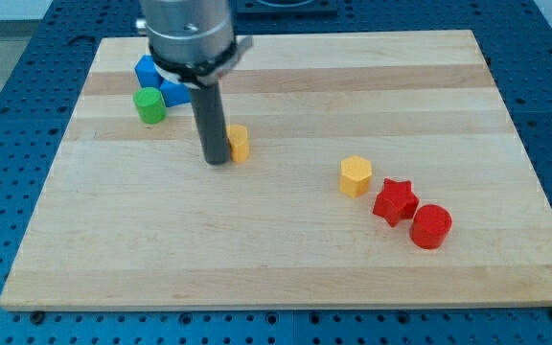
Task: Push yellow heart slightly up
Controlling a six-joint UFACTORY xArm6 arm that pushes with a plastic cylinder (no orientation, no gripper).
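The yellow heart [240, 142] lies on the wooden board, left of centre, partly hidden by my rod. My tip [217, 161] rests on the board just left of the heart and slightly below it, touching or nearly touching its left side. The rod rises straight up to the arm's grey body at the view's top.
A green cylinder [149, 104] and blue blocks [157, 79] sit at the upper left, behind the rod. A yellow hexagon [356, 176], a red star [394, 201] and a red cylinder [430, 226] form a diagonal row at the lower right. The wooden board [276, 268] ends at a blue pegboard.
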